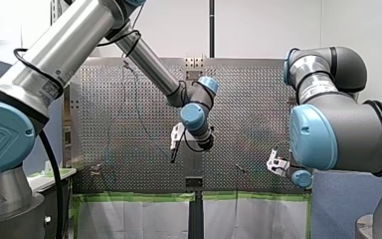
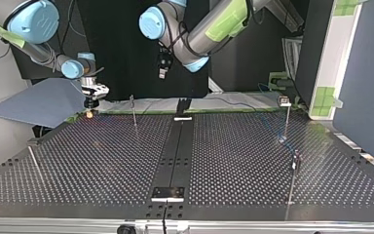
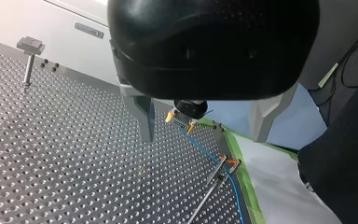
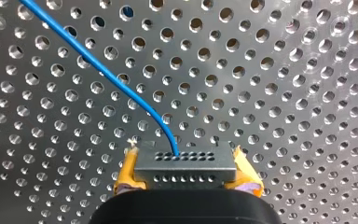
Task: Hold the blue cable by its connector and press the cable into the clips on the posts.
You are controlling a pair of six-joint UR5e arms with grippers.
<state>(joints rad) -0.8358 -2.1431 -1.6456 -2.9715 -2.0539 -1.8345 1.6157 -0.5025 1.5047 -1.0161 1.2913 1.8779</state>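
– Perforated metal is spreading across the whole surface (image 2: 102, 161). Where is the blue cable (image 4: 98, 65) sitting on it?

– Its connector (image 4: 185, 163) is sitting squeezed between the yellow pads (image 4: 128, 173) of my right end effector (image 2: 90, 105). That end effector is hanging low at the far left corner of the top view.

– Which way is the cable pointing?

– It is leaving the connector's holed face and bending away ahead of the pads, slanting over the holes. In the left wrist view its length is running low beside the green tape (image 3: 251, 191) at the surface's edge. It is heading toward one thin post (image 3: 220, 168) with a forked orange tip. I cannot tell whether it is touching the post or sitting in a clip.

– What is standing around it?

– That post is standing closest. Another post (image 3: 28, 60) with a block head is standing upright, well apart. In the top view a black strip (image 2: 175, 146) is running down the middle of the surface, and a slim post (image 2: 286, 114) is rising at the right.

– And the other arm?

– My left end effector (image 3: 201, 137) is hovering raised off the surface, with its metal fingers (image 3: 142, 116) spread wide and carrying nothing.
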